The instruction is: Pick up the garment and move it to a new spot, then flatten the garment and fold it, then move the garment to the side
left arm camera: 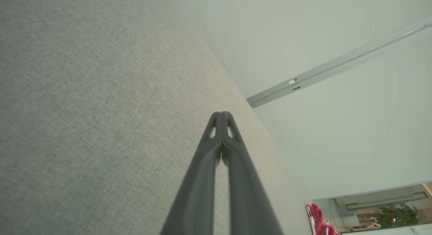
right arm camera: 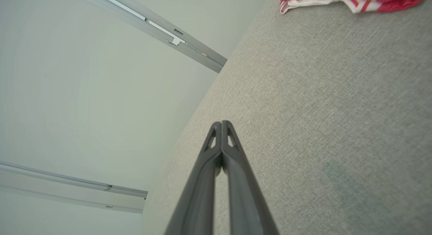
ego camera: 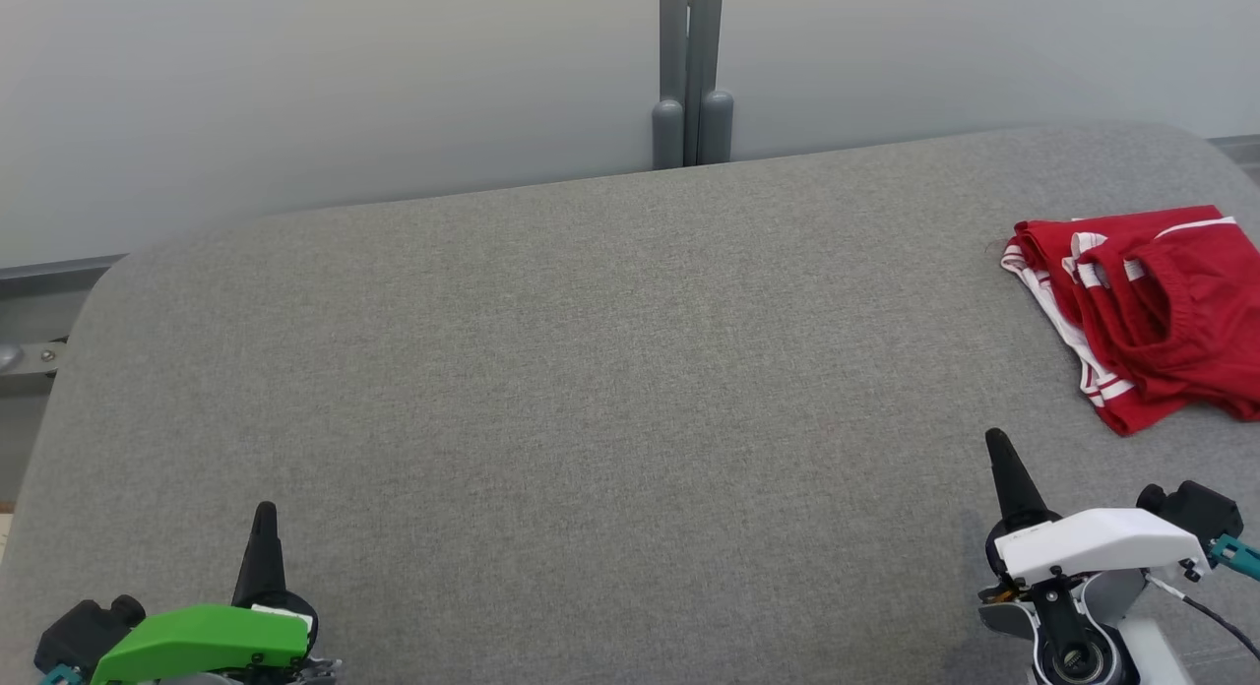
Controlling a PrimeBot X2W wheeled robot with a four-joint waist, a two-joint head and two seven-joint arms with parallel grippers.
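Grey fabric bench (ego camera: 551,370) carries a red-and-white garment (ego camera: 1162,311), bunched in loose layers at its right side. The head view cuts part of it off, so the long axis is hard to call. Right hand (ego camera: 996,447) is much the nearer one: the garment lies ahead of it and slightly to its right, apart, not touching. Left hand (ego camera: 264,516) sits well apart, across the bench. Both hands are clenched on nothing, fingers pressed together and pointing away from the robot. Any reach looks like a right-arm job — forward and a bit outward.
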